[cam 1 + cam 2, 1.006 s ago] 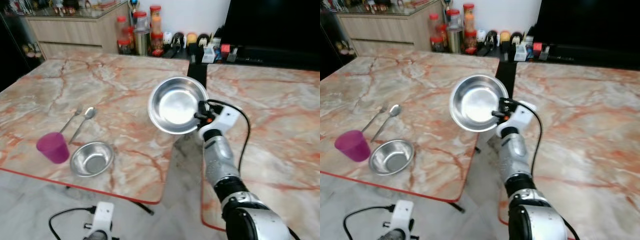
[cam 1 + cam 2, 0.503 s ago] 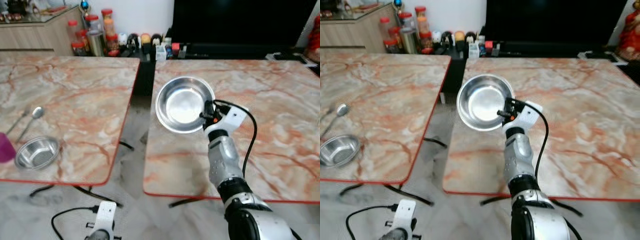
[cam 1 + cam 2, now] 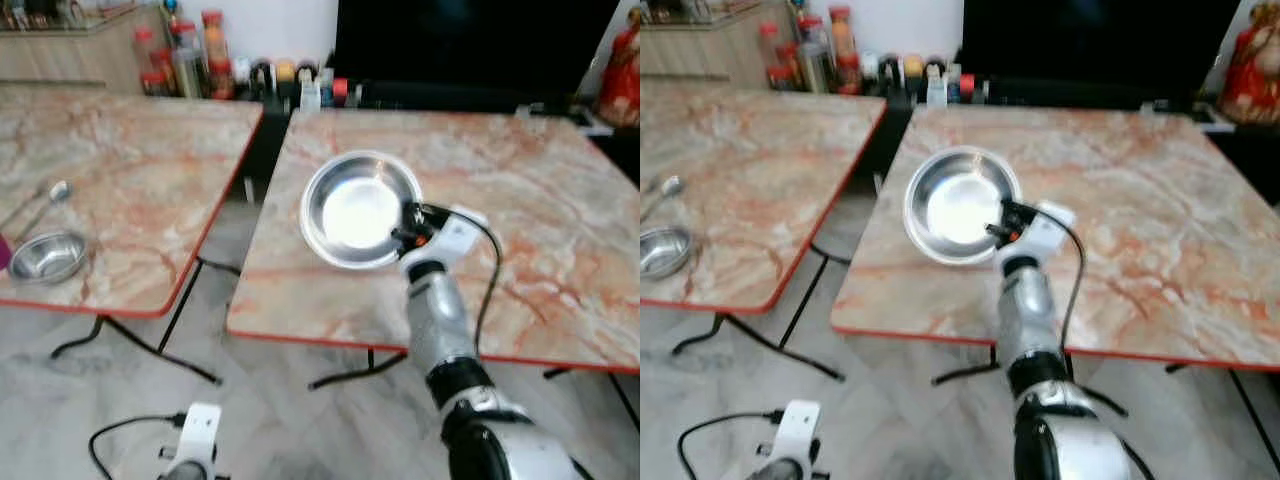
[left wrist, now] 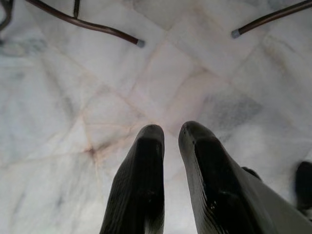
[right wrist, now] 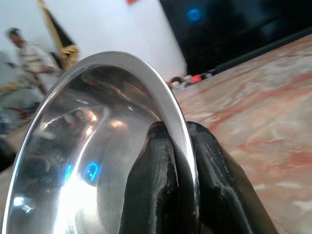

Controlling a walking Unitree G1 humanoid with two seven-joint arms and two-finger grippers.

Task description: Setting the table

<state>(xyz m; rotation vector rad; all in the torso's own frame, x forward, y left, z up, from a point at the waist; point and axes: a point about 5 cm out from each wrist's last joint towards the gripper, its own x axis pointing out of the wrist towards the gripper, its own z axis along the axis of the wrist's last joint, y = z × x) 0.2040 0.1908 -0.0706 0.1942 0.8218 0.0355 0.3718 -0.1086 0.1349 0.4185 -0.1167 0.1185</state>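
Observation:
My right gripper (image 3: 408, 226) is shut on the rim of a large steel bowl (image 3: 358, 210), holding it tilted above the near left part of the right marble table (image 3: 520, 200). The right wrist view shows both black fingers (image 5: 158, 190) pinching the bowl's rim (image 5: 165, 105). On the left marble table (image 3: 130, 160) sit a small steel bowl (image 3: 45, 257) and a spoon (image 3: 55, 192) near the front edge. The edge of a purple cup (image 3: 3, 250) peeks in at the picture's left border. My left gripper (image 4: 170, 139) hangs low over the floor, its fingers nearly touching.
Jars and bottles (image 3: 195, 60) stand against the back wall beside a dark TV screen (image 3: 470, 45). A gap with table legs (image 3: 190, 300) separates the two tables. The floor (image 4: 97, 97) is pale marble tile. A red figure (image 3: 618, 60) stands at the far right.
The camera has swung right and pulled back, so the left table slid towards the left border. The held bowl now hangs over the right table instead of the gap.

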